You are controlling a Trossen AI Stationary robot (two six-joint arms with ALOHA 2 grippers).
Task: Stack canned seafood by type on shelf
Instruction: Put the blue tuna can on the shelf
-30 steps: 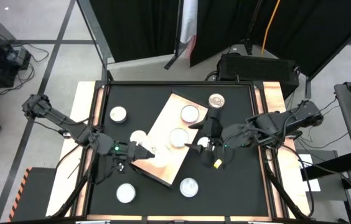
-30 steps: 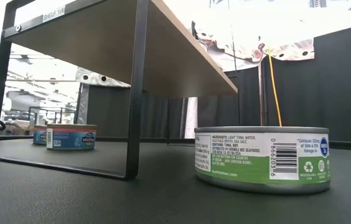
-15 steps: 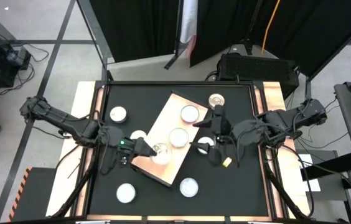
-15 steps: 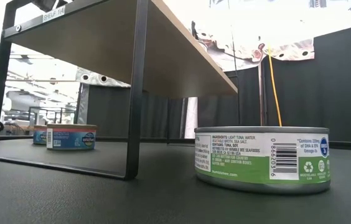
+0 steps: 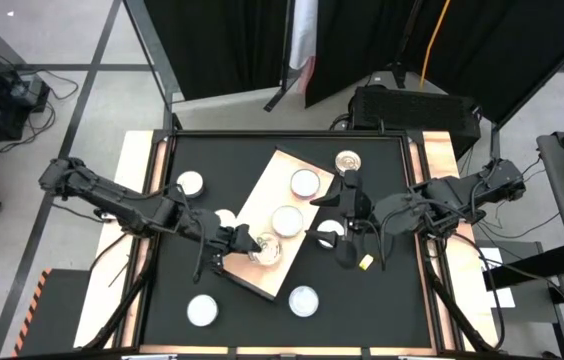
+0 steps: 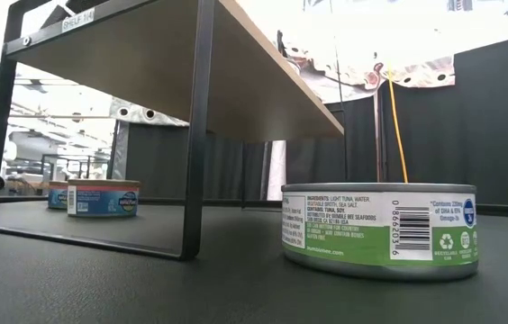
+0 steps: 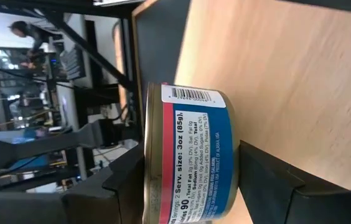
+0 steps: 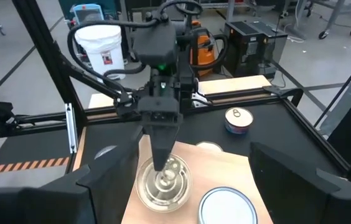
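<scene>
The shelf (image 5: 262,205) is a pale beige board on black legs (image 6: 195,135), lying aslant mid-table. Two silver-lidded tins (image 5: 305,182) (image 5: 287,220) sit on it. My left gripper (image 5: 260,247) reaches in from the left and is shut on a third tin (image 7: 188,155), blue and red labelled, over the shelf's near end. Whether that tin touches the board, I cannot tell. My right gripper (image 5: 344,243) hangs open above the table right of the shelf, over another tin (image 5: 330,233). My left gripper pinches the tin flat-wise: one finger (image 8: 162,146) lies on the lid (image 8: 170,177), the other (image 7: 269,183) is at the tin's bottom, against the board. The fingers come slanting down from the table's left. The tin stays level, lid up.
Loose tins stand on the black tabletop: two left of the shelf (image 5: 190,183) (image 5: 224,217), two near the front edge (image 5: 202,310) (image 5: 303,299), and one with a golden-brown top (image 5: 348,161) at the back. A green-labelled tin (image 6: 380,231) fills the low view's foreground.
My left gripper has carried the tin toward the table's right, from the shelf's left edge to over its near end, sinking and tipping down as it went. Its fingers have stayed shut on the tin.
</scene>
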